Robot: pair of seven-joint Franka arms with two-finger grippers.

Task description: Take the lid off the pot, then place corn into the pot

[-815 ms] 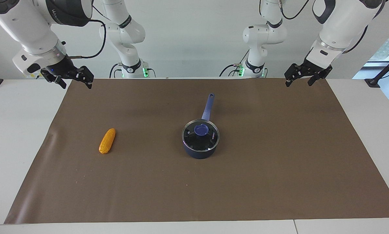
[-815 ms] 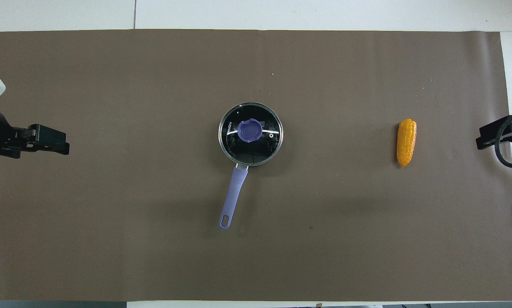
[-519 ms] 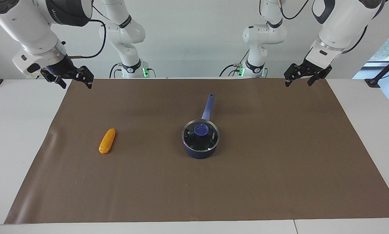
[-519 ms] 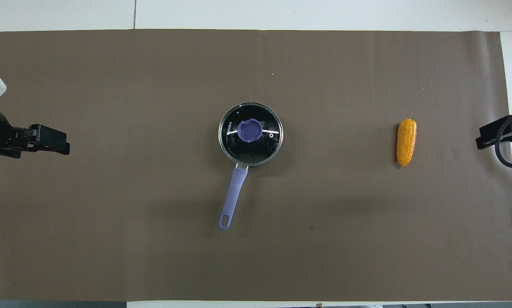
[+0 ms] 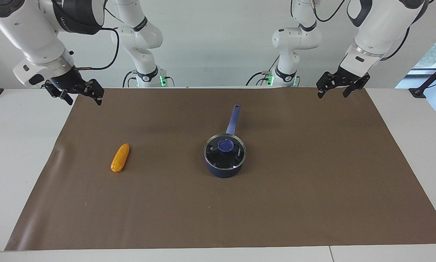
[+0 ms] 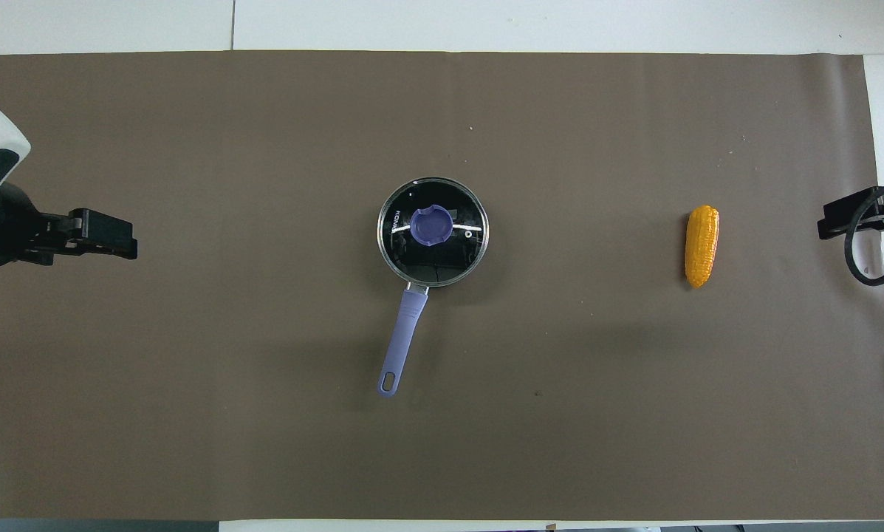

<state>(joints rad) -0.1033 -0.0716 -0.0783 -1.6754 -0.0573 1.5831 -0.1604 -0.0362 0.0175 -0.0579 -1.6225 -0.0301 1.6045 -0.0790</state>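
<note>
The navy saucepan (image 5: 224, 168) sits near the middle of the brown mat (image 5: 312, 174), its long lighter-blue handle (image 5: 232, 119) pointing toward the robots. The glass lid (image 5: 224, 151) with its blue knob (image 5: 226, 145) is seated on the saucepan's rim, closing it. The corn cob (image 5: 120, 157) lies flat on the mat, well apart from the saucepan toward the right arm's end of the table, its length running roughly toward and away from the robots. The left gripper (image 5: 336, 90) hangs in the air above the mat's edge at the left arm's end, its two fingers spread apart and empty. The right gripper (image 5: 83, 100) hangs above the mat's edge at the right arm's end, fingers likewise spread with nothing between them. Neither gripper touches anything
</note>
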